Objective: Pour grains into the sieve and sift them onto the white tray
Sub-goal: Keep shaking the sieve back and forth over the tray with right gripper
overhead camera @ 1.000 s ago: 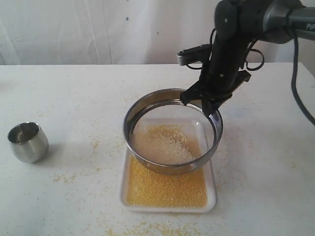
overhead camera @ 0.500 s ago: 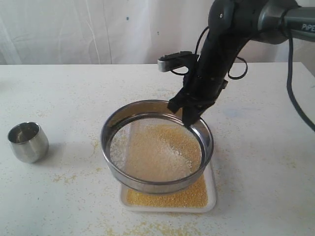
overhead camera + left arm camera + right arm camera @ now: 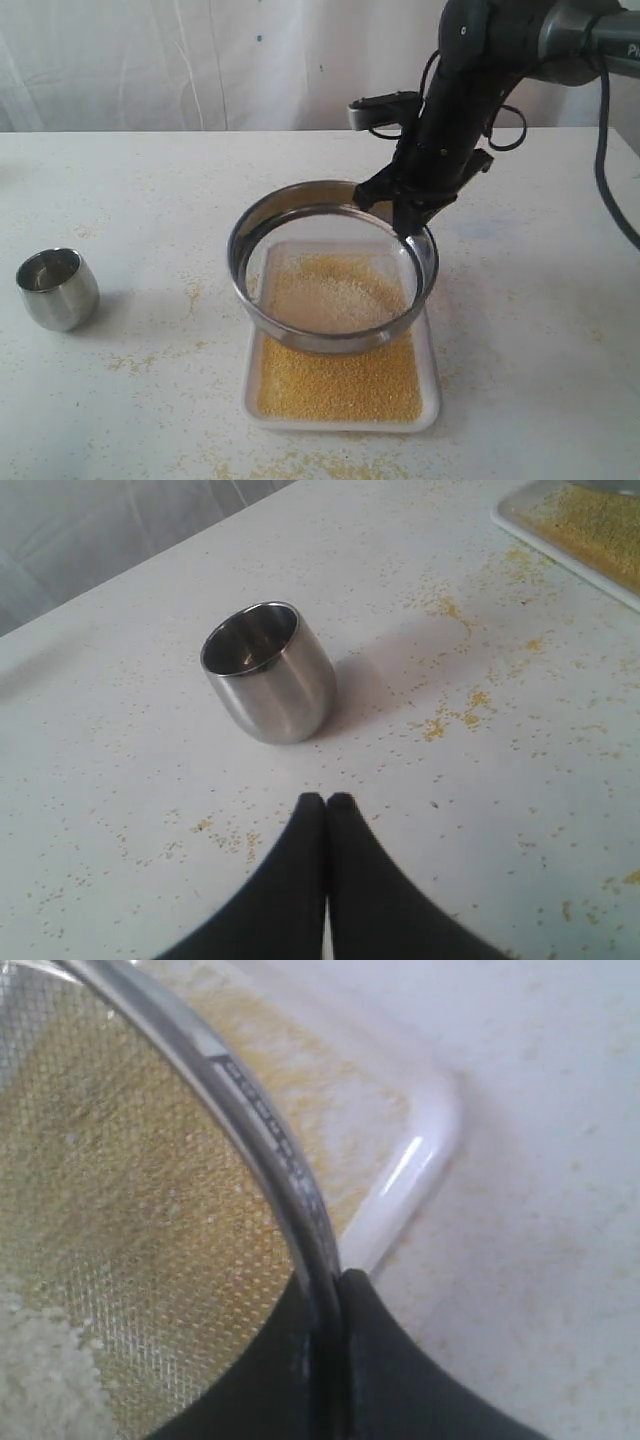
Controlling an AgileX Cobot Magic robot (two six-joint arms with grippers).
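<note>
Right gripper (image 3: pixel 410 222): both fingers clamped on the far-right rim of the sieve (image 3: pixel 330 342), one inside the ring and one outside. The right wrist view confirms this, with the steel rim (image 3: pixel 262 1125) pinched between the black fingertips (image 3: pixel 330 1285).

The sieve sits over the far half of the white tray (image 3: pixel 434 398). It looks raised off the tray, but whether they touch cannot be told. A pale heap of grains (image 3: pixel 335 295) lies on the mesh.

Change from half a second ago: the sieve has moved right and away from the camera. Then it overhung the tray's left edge and hid most of it. Now the near half of the tray is uncovered again, showing an even yellow layer of sifted grains (image 3: pixel 340 382). One second ago the sieve stood a little further right than it does now, so it has swung left and come back. The arm leaned left at the half-second mark and is now more upright.

Left gripper (image 3: pixel 326 805): fingertips pressed together with nothing between them, hanging over the table (image 3: pixel 150 180) near the small steel cup (image 3: pixel 270 675). The cup (image 3: pixel 57 288) stands upright, well to the left of the tray, in the same spot across all three moments.

Stray grains (image 3: pixel 440 720) dot the tabletop between the cup and the tray.
</note>
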